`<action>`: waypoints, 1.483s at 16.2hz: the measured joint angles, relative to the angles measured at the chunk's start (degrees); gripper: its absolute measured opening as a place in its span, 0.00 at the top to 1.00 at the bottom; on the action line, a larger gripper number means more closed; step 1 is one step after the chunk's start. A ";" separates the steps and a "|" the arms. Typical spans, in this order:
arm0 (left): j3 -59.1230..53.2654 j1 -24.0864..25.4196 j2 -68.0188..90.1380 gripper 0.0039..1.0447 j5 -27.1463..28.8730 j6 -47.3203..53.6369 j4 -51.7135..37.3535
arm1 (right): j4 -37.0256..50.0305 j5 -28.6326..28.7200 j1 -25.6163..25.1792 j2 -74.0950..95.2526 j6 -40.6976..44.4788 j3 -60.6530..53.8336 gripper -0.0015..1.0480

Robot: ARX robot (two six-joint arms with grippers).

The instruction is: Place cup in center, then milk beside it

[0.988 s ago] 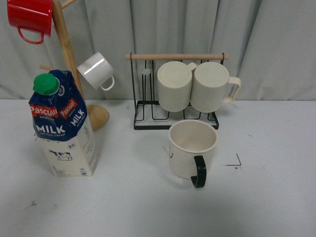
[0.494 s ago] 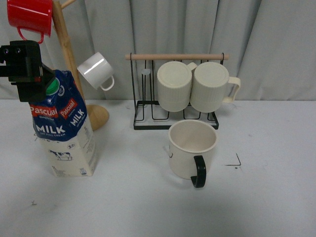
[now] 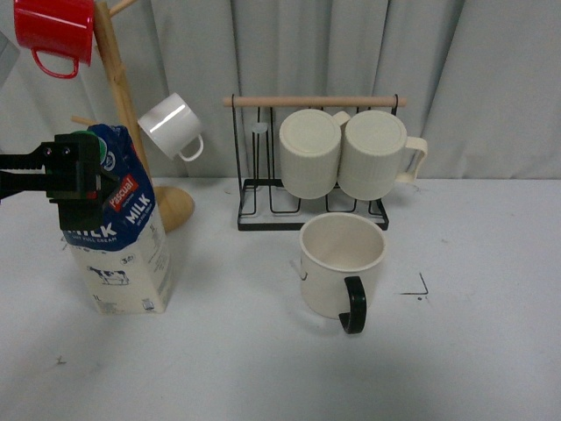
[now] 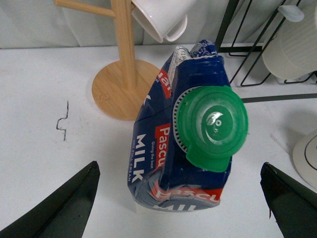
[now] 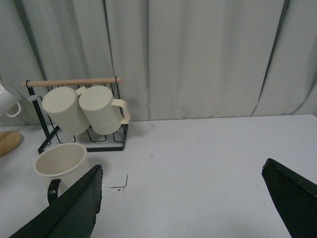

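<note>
The cup [image 3: 340, 266], a wide cream mug with a black handle, stands on the pale grey tabletop patch, the center [image 3: 263, 298], left of a black corner mark [image 3: 419, 288]. It also shows in the right wrist view [image 5: 62, 166]. The milk [image 3: 118, 237], a blue carton with a green cap, stands at the left. My left gripper [image 3: 74, 180] is open and hovers over the top of the milk [image 4: 185, 148], its fingers [image 4: 64, 208] wide on either side of the carton, not touching it. My right gripper [image 5: 181, 198] is open and empty above bare table, right of the cup.
A black wire rack [image 3: 311, 210] holds two ribbed cream mugs [image 3: 311, 151] behind the cup. A wooden mug tree [image 3: 123, 96] with a red mug [image 3: 53, 31] and a small white mug [image 3: 171, 125] stands behind the milk. Grey curtain at the back.
My left gripper came into view from the left and has moved down over the top of the milk carton, now covering its cap. The cup and milk have not moved.
</note>
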State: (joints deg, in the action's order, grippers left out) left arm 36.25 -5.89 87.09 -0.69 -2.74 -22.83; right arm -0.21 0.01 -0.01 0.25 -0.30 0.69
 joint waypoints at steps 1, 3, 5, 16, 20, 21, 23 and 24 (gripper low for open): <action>0.76 -0.11 1.27 0.06 0.83 0.33 -0.72 | 0.00 0.00 0.00 0.00 0.00 0.00 0.06; 1.97 -0.68 3.21 0.06 1.88 0.90 -1.90 | 0.00 0.00 0.00 0.00 0.00 0.00 0.06; 3.19 -1.55 6.21 0.06 2.97 1.99 -3.72 | 0.00 0.00 0.00 0.00 0.00 0.00 0.06; 7.87 -0.94 14.03 0.55 7.28 4.70 -7.61 | 0.00 0.00 0.00 0.00 0.00 0.00 0.06; 8.13 -2.67 12.70 0.85 7.74 4.02 -4.90 | 0.00 0.00 0.00 0.00 0.00 0.00 0.06; 8.15 -3.48 11.74 0.85 8.39 4.00 -3.37 | 0.00 0.00 0.00 0.00 0.00 0.00 0.06; 8.57 -6.43 9.97 0.85 8.70 3.61 -1.99 | 0.00 0.00 0.00 0.00 0.00 0.00 0.06; 9.66 -8.24 9.70 0.85 8.72 3.17 -1.86 | 0.00 0.00 0.00 0.00 0.00 0.00 0.06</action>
State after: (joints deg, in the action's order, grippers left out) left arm 45.91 -14.13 96.79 8.03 0.43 -24.69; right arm -0.21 0.01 -0.01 0.25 -0.30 0.69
